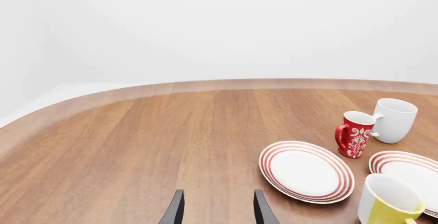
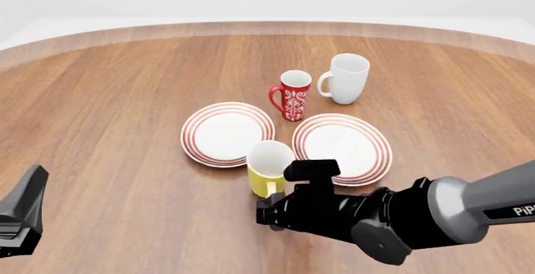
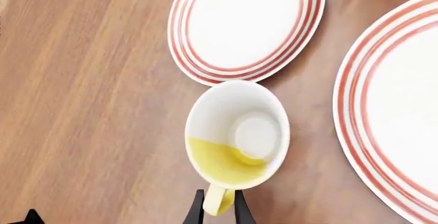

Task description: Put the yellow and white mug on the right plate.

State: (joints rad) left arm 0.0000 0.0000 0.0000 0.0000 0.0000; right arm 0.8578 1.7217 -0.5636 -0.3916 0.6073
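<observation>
Right wrist view shows the step in hand plainly: the grasp on the yellow and white mug (image 3: pixel 237 134), which stands upright in the middle of that frame with its white inside open to the camera. The right gripper (image 3: pixel 217 207) has its two dark fingertips set either side of the yellow handle at the lower edge of the frame, close against it; they look clenched on the handle, though whether the squeeze is firm cannot be read.

Front view puts the mug (image 2: pixel 269 167) low of centre on the wooden table (image 2: pixel 100 98), standing on the wood in the gap between the two red-ringed plates and touching neither as far as can be told. The right plate (image 2: pixel 372 137) lies just to the mug's right; the left plate (image 2: pixel 195 137) sits just up and left of it. A red patterned mug (image 2: pixel 292 95) and a tall white mug (image 2: pixel 345 78) stand further up the frame, beyond the plates.

The left gripper (image 1: pixel 217 209) hangs over bare wood at the lower left of the front view, its fingers spread apart and holding nothing.

Judging from this, the next move calls for a lift clear of the table, a short carry rightward over the ringed rim, and a level set-down near the plate's middle.
</observation>
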